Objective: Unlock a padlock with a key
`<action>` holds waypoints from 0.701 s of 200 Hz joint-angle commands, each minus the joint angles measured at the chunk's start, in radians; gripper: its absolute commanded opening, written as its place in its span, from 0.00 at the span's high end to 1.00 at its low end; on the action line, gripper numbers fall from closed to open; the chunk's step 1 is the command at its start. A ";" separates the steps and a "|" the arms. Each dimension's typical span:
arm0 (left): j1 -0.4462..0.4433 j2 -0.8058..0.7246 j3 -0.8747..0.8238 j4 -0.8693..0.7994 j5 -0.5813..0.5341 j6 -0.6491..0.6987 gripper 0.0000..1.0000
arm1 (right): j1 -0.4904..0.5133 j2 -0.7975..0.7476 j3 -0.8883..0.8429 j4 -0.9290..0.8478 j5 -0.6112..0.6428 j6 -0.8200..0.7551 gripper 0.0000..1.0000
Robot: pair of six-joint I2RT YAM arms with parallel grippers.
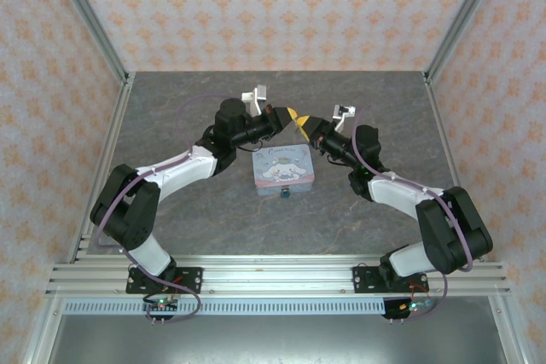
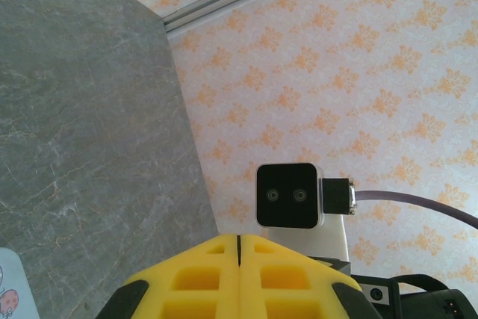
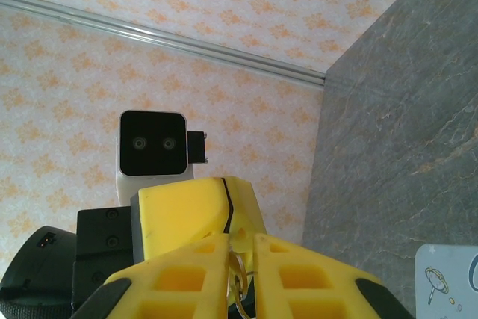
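The tiny teal padlock (image 1: 284,193) hangs at the near edge of the pastel cartoon box (image 1: 284,166), on the table. Both grippers meet tip to tip in the air above the box's far edge. My right gripper (image 1: 305,125) (image 3: 240,240) is part open around the key (image 3: 240,278): a thin metal ring and blade show in the narrow slot between its yellow fingers. My left gripper (image 1: 290,114) (image 2: 239,240) is shut, its two yellow pads pressed together along a dark seam. In the right wrist view the left gripper's fingers (image 3: 190,207) sit right at my right fingertips; whether they touch the key is hidden.
The grey marbled table (image 1: 171,117) lies inside patterned walls with aluminium frame posts (image 1: 90,19). A corner of the box (image 3: 448,282) shows at the lower right of the right wrist view. Each wrist camera faces the other: the right one (image 2: 287,196), the left one (image 3: 153,143).
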 commanded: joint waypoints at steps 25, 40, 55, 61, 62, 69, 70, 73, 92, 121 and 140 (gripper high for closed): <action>-0.014 0.000 0.009 0.050 -0.016 -0.001 1.00 | -0.007 0.016 0.022 0.053 -0.036 0.004 0.84; -0.016 0.002 0.008 0.048 -0.018 -0.001 1.00 | -0.006 0.017 0.022 0.053 -0.033 0.007 0.85; -0.019 0.003 0.008 0.049 -0.017 -0.002 1.00 | -0.007 0.021 0.023 0.057 -0.033 0.010 0.85; -0.020 0.003 0.008 0.049 -0.018 -0.001 1.00 | -0.007 0.023 0.025 0.058 -0.033 0.009 0.85; -0.020 0.003 0.008 0.048 -0.019 0.000 1.00 | -0.007 0.023 0.025 0.059 -0.033 0.009 0.85; -0.021 0.003 0.007 0.048 -0.018 0.000 1.00 | -0.006 0.022 0.025 0.058 -0.032 0.011 0.85; -0.022 0.004 0.007 0.048 -0.019 0.000 1.00 | -0.006 0.022 0.025 0.058 -0.032 0.011 0.85; -0.023 0.004 0.007 0.049 -0.018 0.000 1.00 | -0.007 0.022 0.025 0.057 -0.031 0.010 0.85; -0.023 0.004 0.004 0.048 -0.019 0.002 1.00 | -0.007 0.026 0.027 0.057 -0.029 0.013 0.86; -0.024 0.005 0.003 0.044 -0.021 0.003 1.00 | -0.008 0.029 0.028 0.057 -0.031 0.012 0.93; -0.024 0.006 0.005 0.043 -0.021 0.006 1.00 | -0.008 0.027 0.025 0.058 -0.033 0.011 1.00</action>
